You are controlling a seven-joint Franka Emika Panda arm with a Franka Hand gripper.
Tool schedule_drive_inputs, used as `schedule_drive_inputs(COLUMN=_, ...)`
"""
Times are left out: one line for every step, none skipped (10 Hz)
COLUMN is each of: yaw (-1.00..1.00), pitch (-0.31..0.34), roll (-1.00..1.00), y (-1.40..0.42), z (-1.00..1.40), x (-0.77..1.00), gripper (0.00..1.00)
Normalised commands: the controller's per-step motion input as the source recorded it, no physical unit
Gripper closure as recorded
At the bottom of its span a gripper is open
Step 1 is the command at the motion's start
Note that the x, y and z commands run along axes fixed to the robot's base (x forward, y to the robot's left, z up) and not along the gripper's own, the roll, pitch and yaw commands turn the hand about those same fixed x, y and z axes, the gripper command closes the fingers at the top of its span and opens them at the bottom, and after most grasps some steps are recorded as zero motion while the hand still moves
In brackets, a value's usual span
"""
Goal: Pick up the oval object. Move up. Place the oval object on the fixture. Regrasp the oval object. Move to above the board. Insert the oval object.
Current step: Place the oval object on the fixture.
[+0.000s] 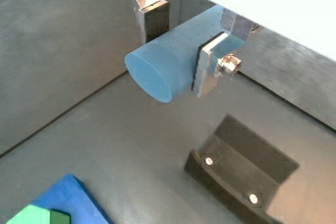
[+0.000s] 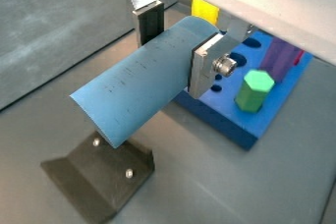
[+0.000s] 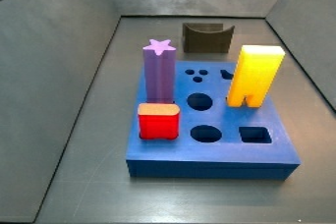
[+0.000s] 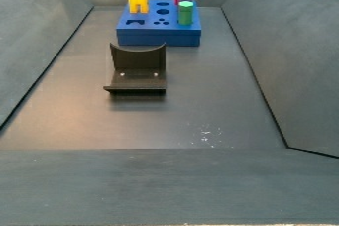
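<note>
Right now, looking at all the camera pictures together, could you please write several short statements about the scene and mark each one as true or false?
1. The gripper holds the oval object between its fingers in both wrist views. True.
2. The oval object already sits in a hole of the board. False: it is up in the gripper, above the floor.
3. The fixture has nothing resting on it. True.
4. The purple peg lies flat on the floor. False: it stands upright in the board.
5. A yellow block stands on the board. True.
6. The gripper shows in both side views. False: neither side view shows it.
</note>
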Motion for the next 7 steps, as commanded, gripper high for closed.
schedule_drive_inputs(yaw=0.15, pitch=0.133, roll=-0.02, y=-0.17, z=0.04, x=1.00, gripper=1.00)
schedule_drive_inputs(yaw=0.12, pitch=0.135, roll=-0.02, y=-0.15, z=0.04, x=1.00, gripper=1.00)
schedule_drive_inputs(yaw=0.04, pitch=0.168, roll=-0.02, y=-0.04, z=0.02, x=0.72, gripper=1.00)
schedule_drive_inputs(yaw=0.02, pitch=0.181, roll=-0.01, y=0.00, z=0.01, x=0.64, gripper=1.00)
schedule_drive_inputs(yaw=0.01, pitch=0.183, roll=-0.01, y=0.00, z=0.01, x=0.56, gripper=1.00)
schedule_drive_inputs(yaw=0.01, pitch=0.176, roll=-0.02, y=0.00, z=0.01, x=0.47, gripper=1.00)
schedule_drive_inputs(yaw=0.01, pitch=0.171, roll=-0.02, y=0.00, z=0.01, x=0.40, gripper=1.00)
